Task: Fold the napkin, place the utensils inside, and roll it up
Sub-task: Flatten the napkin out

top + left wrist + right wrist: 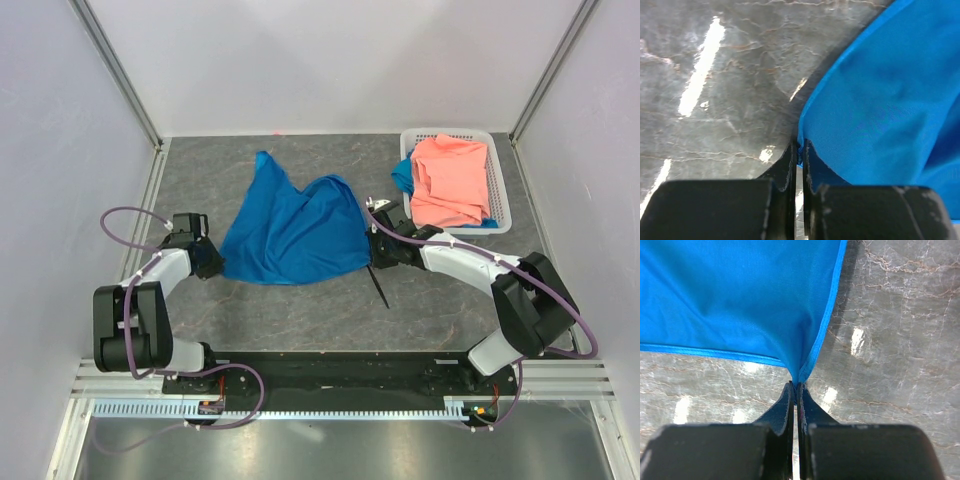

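Note:
The bright blue napkin [295, 230] is stretched across the middle of the grey table between both grippers, its far corner pointing back. My left gripper [212, 262] is shut on the napkin's near-left corner [801, 148]. My right gripper [372, 258] is shut on its near-right corner [799, 377]. The slim black utensil [379, 286] lies on the table just in front of the right gripper, pointing toward the near edge; its far end is hidden under the gripper.
A white basket [500, 195] at the back right holds a salmon-pink cloth [450, 178] with a blue scrap [402, 178] under it. Grey walls close in the table on the left, right and back.

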